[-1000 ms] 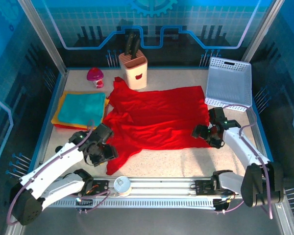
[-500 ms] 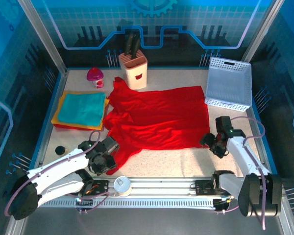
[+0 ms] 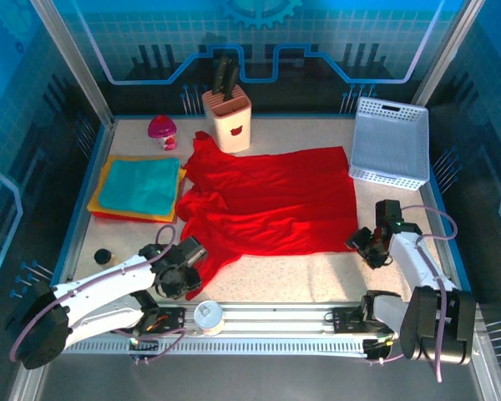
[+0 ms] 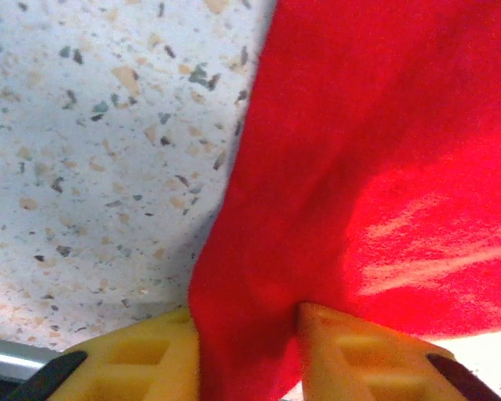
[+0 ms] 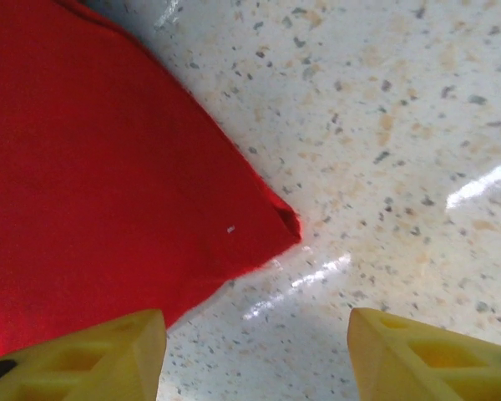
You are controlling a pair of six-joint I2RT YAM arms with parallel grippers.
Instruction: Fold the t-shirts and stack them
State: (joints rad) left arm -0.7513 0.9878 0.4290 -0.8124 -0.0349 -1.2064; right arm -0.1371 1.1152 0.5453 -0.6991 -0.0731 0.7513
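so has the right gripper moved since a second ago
Yes. The right gripper has pulled back from the white basket toward the near edge and slightly right, ending by the red shirt's near-right corner.

You have the spread t-shirt (image 3: 267,205) in the middle of the tabletop (image 3: 301,280), the stack of folded t-shirts (image 3: 138,188) just beside it on the left and the basket (image 3: 390,140) at the far right. Behind the shirt stands the knife block (image 3: 227,121), with a small bottle (image 3: 162,132) to its left. The left tool (image 3: 186,269) is at the shirt's near left tip, the right tool (image 3: 365,244) at its near right corner.
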